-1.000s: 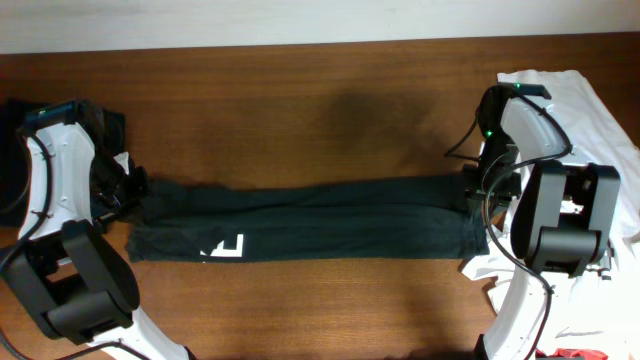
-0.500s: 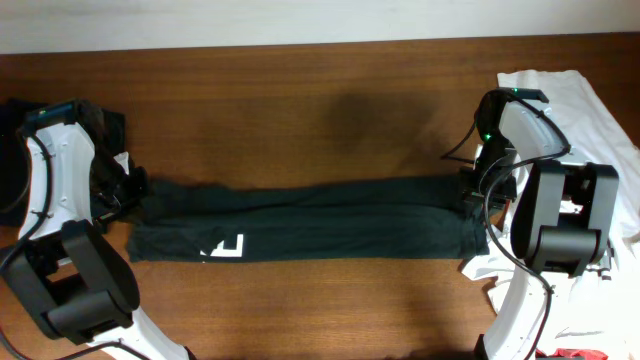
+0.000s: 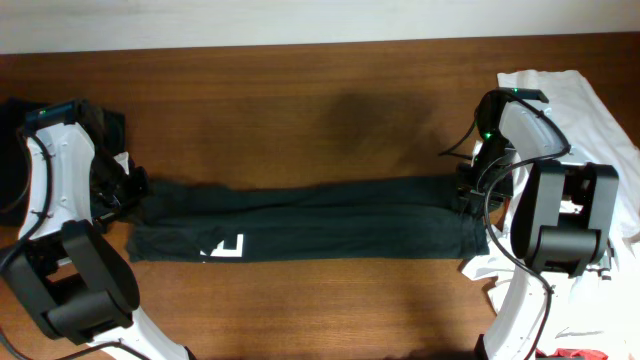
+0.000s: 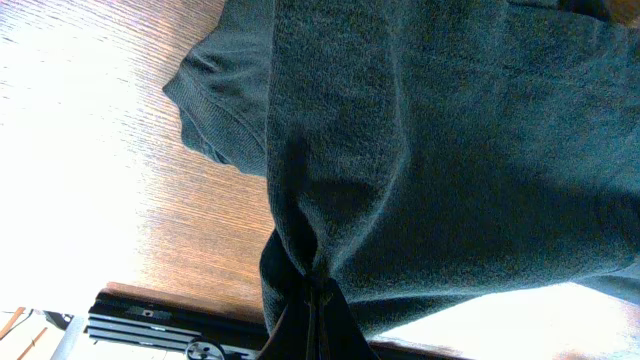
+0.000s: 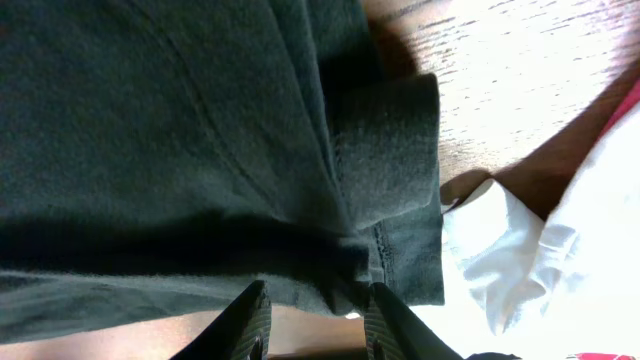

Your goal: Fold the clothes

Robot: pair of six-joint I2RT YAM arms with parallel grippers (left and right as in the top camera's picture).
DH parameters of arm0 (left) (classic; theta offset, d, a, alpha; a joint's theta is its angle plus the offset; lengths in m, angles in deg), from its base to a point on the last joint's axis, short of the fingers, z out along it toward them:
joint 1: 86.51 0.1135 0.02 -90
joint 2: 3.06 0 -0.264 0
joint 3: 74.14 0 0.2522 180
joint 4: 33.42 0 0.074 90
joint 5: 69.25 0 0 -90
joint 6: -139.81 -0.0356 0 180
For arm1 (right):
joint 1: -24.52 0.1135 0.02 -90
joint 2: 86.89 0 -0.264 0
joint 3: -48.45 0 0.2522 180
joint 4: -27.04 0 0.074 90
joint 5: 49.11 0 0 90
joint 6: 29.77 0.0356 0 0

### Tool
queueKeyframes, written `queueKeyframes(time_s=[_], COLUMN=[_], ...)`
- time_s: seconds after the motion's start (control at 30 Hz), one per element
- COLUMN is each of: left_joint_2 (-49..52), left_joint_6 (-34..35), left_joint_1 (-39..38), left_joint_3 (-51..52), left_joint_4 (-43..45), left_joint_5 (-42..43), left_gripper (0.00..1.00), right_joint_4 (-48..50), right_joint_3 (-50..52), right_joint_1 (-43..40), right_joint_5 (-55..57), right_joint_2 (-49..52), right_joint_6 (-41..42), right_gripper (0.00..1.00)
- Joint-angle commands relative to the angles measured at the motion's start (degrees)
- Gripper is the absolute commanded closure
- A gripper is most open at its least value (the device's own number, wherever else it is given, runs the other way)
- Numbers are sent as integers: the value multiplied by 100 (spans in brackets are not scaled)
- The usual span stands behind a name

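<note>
1. Across the overhead's middle, find black T-shirt [image 3: 320, 220] stretched along table [image 3: 320, 120].
2. See left gripper [image 4: 315, 312] pinched shut on one end, right gripper [image 5: 318, 312] parted astride the hem.
3. Close right, then lift both ends evenly.

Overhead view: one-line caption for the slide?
Black T-shirt folded into a long band, left gripper and right gripper at its ends, white T-shirt alongside.

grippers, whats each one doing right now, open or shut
Left gripper: shut, pinching the black T-shirt.
Right gripper: open, straddling the black T-shirt's edge without clamping it.
</note>
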Motion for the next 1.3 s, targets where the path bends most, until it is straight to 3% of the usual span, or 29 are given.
queueKeyframes(time_s=[0.0, 0.33, 0.5, 0.7, 1.0, 1.27], left_joint_2=[-127, -127, -129, -127, -129, -129], left_joint_6=[52, 52, 52, 52, 50, 50], left_joint_1=[4, 4, 4, 4, 9, 114], left_joint_3=[55, 55, 55, 55, 52, 52], left_joint_4=[13, 13, 13, 15, 833, 767], left_joint_5=[-81, -81, -81, -81, 437, 616], left_gripper=[100, 100, 100, 100, 100, 100], right_joint_4=[15, 308, 428, 289, -72, -79], right_joint_3=[63, 433, 459, 181, -2028, -2135], right_joint_1=[15, 13, 9, 4, 4, 2], right_joint_5=[-31, 13, 13, 15, 229, 1141], right_joint_2=[-59, -59, -59, -61, -61, -59], right_joint_6=[50, 50, 52, 48, 31, 35], right_gripper=[65, 66, 96, 96, 96, 96])
